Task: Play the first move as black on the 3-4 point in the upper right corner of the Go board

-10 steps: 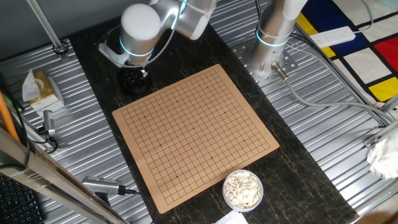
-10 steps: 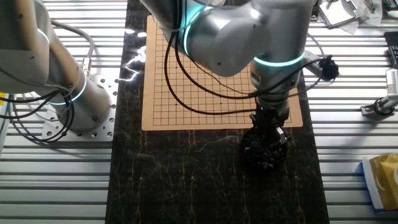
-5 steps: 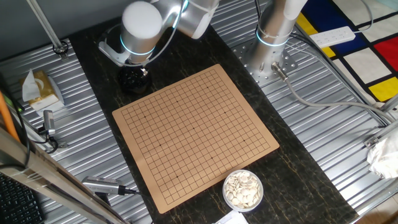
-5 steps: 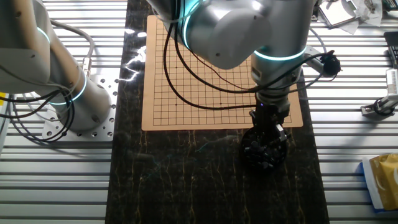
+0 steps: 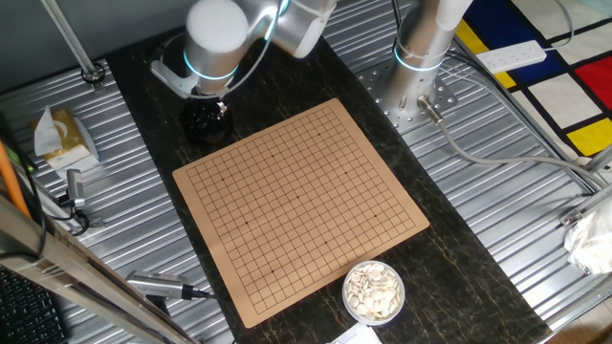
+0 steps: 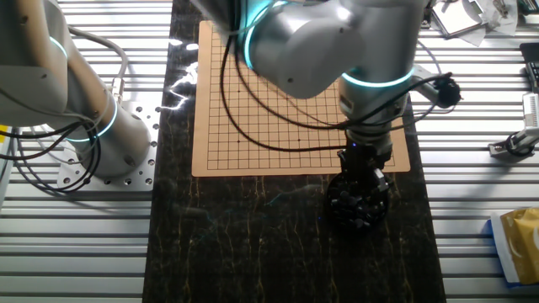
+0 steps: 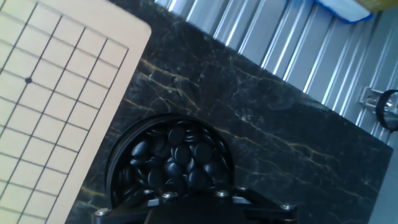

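Your pincer [image 6: 360, 190] has lifted slightly over the bowl of black stones [image 7: 171, 158] — grip state hidden — board [image 5: 298, 205] bare

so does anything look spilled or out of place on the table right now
Nothing stands out. The black stones are all inside their bowl, the white stones sit in theirs, and the board lies flat and bare. The gripper hangs over the black bowl.

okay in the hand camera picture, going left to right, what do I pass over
Go board → bowl of black stones → dark marble mat → ribbed metal table
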`<act>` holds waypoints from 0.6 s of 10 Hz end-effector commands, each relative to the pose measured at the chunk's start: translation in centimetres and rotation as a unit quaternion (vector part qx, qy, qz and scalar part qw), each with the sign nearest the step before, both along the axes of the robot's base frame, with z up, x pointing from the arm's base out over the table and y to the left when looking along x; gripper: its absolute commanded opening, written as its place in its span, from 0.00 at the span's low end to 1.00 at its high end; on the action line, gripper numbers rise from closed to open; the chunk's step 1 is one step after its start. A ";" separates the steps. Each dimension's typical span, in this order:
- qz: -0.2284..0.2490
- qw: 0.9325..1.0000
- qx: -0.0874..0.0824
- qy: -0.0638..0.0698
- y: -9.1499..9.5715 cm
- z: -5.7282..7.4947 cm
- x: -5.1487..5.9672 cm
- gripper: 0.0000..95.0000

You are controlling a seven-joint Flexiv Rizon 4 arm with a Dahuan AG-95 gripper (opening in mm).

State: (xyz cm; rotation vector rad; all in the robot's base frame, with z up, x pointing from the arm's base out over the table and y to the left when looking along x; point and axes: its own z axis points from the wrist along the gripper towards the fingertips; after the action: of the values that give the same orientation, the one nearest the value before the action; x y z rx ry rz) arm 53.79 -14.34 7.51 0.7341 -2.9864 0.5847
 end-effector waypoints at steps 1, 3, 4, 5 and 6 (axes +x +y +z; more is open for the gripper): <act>0.002 1.000 0.001 0.006 -0.1 -0.1 0.2 0.60; 0.010 1.000 0.006 0.010 -0.1 -0.1 0.2 0.60; 0.010 1.000 0.005 0.009 -0.1 -0.1 0.2 0.60; 0.011 1.000 0.005 0.006 -0.1 -0.1 0.2 0.60; 0.011 1.000 0.003 0.006 -0.1 -0.1 0.2 0.60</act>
State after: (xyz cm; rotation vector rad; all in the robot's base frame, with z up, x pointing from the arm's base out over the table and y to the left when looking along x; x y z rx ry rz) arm 53.87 -14.40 7.48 0.7692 -2.9731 0.5686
